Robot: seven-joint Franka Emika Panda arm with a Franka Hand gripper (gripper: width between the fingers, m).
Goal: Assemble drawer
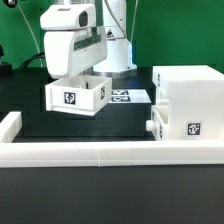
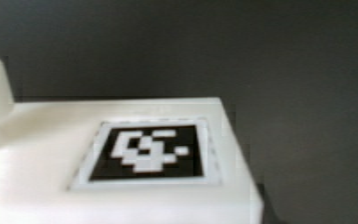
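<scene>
My gripper (image 1: 80, 76) reaches down onto a small white open-top tray (image 1: 76, 96) at the exterior view's left. The tray carries a black-and-white tag on its near wall and looks held just off the black table. The fingertips are hidden by the tray's walls. The tall boxy housing (image 1: 188, 100) stands at the right, tag on its front. A second tray (image 1: 158, 122) sits low in its left side, knob (image 1: 149, 128) sticking out. The wrist view shows only a white tagged face of the held tray (image 2: 149, 150) against the dark table; no fingers show.
The marker board (image 1: 128, 97) lies flat on the table between the held tray and the housing. A long low white border wall (image 1: 100, 152) runs along the front and turns up the left side (image 1: 10, 125). The arm's base stands behind.
</scene>
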